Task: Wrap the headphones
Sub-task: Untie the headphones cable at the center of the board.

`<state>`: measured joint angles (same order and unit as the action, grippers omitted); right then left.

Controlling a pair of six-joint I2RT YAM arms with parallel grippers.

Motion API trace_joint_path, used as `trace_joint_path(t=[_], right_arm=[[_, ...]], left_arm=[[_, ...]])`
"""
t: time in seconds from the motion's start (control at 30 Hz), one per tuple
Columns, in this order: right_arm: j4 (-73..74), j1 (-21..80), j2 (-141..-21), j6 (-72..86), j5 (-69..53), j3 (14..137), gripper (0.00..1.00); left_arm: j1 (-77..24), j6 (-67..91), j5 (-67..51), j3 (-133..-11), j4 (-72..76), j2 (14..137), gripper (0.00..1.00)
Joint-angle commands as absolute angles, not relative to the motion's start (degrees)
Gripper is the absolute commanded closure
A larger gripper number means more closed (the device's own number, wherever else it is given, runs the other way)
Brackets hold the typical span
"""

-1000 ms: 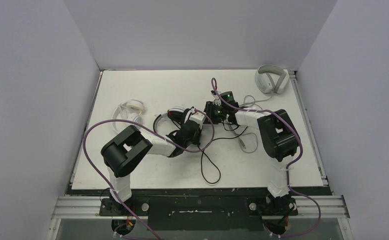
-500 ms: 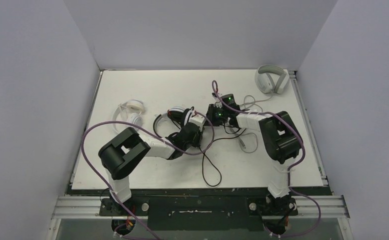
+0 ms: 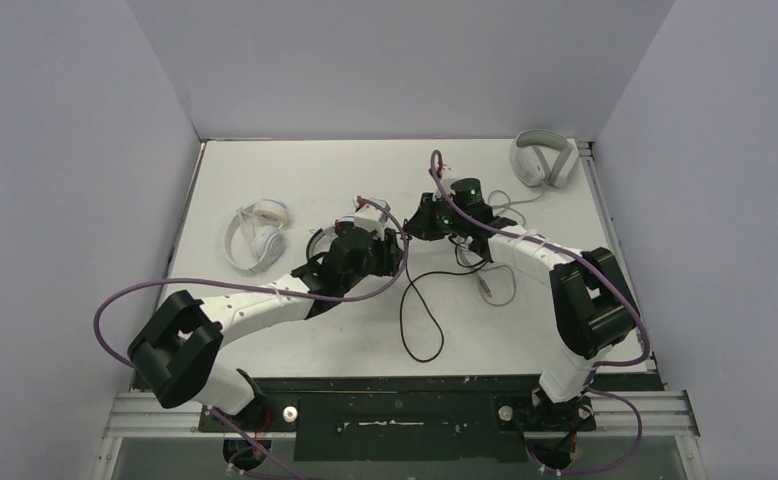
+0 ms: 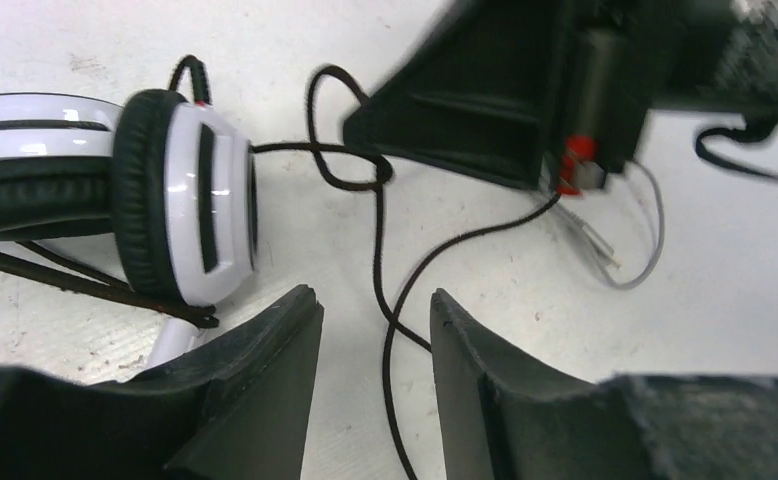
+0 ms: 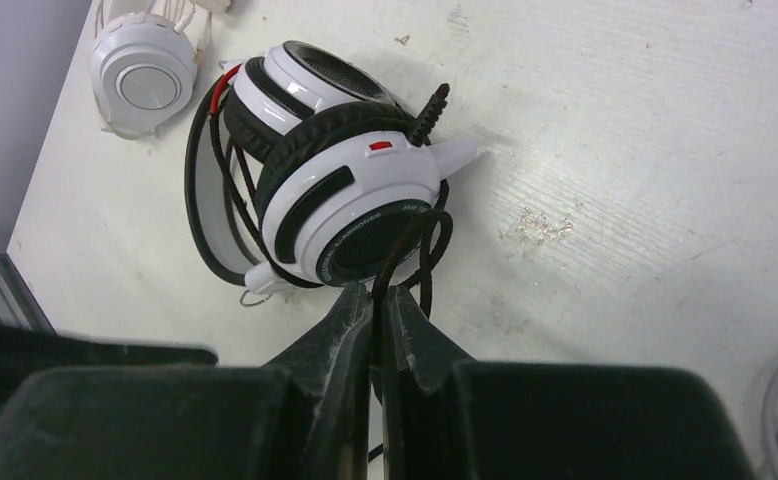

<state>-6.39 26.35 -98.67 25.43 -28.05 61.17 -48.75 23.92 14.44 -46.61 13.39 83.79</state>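
Note:
The black-and-white headset (image 5: 340, 195) lies on its side on the white table, its black cable (image 4: 389, 300) trailing off it in loops. My right gripper (image 5: 377, 292) is shut on that cable just below the ear cup. My left gripper (image 4: 373, 310) stands partly open well above the table, and the cable runs loose between its fingers without touching them. In the top view the left gripper (image 3: 393, 250) covers most of the headset, with the right gripper (image 3: 412, 228) close beside it. The small all-white on-ear pair (image 3: 255, 235) lies at the left.
A light grey over-ear pair (image 3: 543, 160) sits at the far right corner; its grey cable and plug (image 4: 620, 262) lie right of the grippers. A black cable loop (image 3: 420, 325) reaches toward the near edge. Grey walls enclose the table on three sides.
My left gripper has opened and let go of the black cable, and its arm has stretched out, elbow swung left. The right gripper has shut on the cable beside the headset.

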Motion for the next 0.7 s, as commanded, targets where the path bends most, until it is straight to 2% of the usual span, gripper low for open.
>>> trace_joint_path(t=[0.0,0.07,0.17,0.23,0.4,0.67], right_arm=[[-9.15,26.71,-94.33,24.19,-27.95,60.0,0.99],[-8.96,26.72,-93.53,24.62,-28.9,59.78,0.99],[-9.37,26.59,-92.64,26.12,-30.8,59.38,0.99],[-9.41,26.57,-92.26,27.14,-31.9,59.53,0.99],[-8.75,26.69,-91.15,29.21,-32.98,60.36,0.98],[-6.7,26.66,-90.76,30.66,-31.54,61.15,0.99]], left_arm=[[-40.37,31.19,5.04,-49.3,13.23,82.99,0.59],[-37.17,33.28,0.32,-49.98,15.22,83.77,0.59],[-36.99,32.2,0.01,-52.14,16.23,84.64,0.68],[-36.43,30.25,-1.97,-52.84,17.32,85.3,0.7],[-34.61,24.91,-7.44,-48.84,26.86,86.13,0.71],[-32.61,32.82,-13.8,-46.65,37.23,93.0,0.72]])
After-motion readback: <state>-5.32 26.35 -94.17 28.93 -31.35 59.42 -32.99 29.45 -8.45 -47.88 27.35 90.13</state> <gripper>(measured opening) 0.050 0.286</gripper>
